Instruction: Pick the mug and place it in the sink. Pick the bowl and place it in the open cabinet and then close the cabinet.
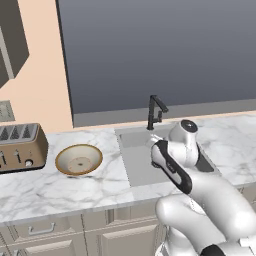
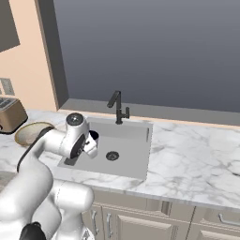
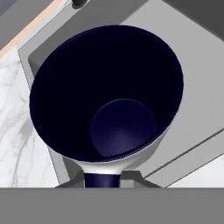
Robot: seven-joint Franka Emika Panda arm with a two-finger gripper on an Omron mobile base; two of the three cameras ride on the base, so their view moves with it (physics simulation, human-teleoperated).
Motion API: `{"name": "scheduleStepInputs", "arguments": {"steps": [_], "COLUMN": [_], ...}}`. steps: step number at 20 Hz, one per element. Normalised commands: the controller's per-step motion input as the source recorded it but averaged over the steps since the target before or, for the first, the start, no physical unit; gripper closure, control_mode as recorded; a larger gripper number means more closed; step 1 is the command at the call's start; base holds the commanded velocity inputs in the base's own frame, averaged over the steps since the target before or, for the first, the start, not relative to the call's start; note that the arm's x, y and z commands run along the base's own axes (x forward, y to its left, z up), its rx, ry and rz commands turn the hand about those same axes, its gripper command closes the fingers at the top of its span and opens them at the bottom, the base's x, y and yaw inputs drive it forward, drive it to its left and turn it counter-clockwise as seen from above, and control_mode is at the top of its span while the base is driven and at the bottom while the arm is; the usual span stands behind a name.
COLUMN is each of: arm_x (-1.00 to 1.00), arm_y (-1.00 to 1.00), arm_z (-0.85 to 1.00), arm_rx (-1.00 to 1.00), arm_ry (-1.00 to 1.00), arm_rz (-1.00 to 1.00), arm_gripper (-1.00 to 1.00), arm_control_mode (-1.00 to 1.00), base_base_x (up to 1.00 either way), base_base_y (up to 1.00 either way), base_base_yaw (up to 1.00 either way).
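Over the white-veined marble bench (image 1: 60,190): rectangular grey sink basin (image 2: 126,145) with thin black faucet (image 2: 117,107), the white arm reaching above it. Brown slotted toaster (image 1: 20,146) at the left. Wide tan bowl with cream interior (image 1: 79,159) beside the toaster, untouched. Small light-grey mug with navy interior (image 3: 105,96), pinched at its handle side by the end effector (image 3: 101,179), hanging over the basin. Step in hand, judged: mug into sink; next calls for lowering and release. No legible writing.

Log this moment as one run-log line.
gripper: shut on mug | position: over sink | bowl: on counter beside toaster
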Motion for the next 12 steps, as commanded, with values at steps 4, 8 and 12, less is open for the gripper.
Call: {"name": "scheduleStepInputs", "arguments": {"steps": [4,8,12], "arm_x": [0.38,0.24,0.23], "arm_y": [0.0,0.0,-0.01], "arm_z": [-0.24,-0.37,-0.29], "arm_rx": [0.0,0.0,0.0], "arm_ry": [0.01,0.0,0.0], "arm_rz": [-0.03,-0.03,-0.04], "arm_gripper": [1.0,1.0,1.0], "arm_control_mode": [-1.0,-1.0,-1.0], "base_base_x": [0.0,0.0,0.0], "base_base_y": [0.0,0.0,0.0], "base_base_yaw": [0.0,0.0,0.0]}}
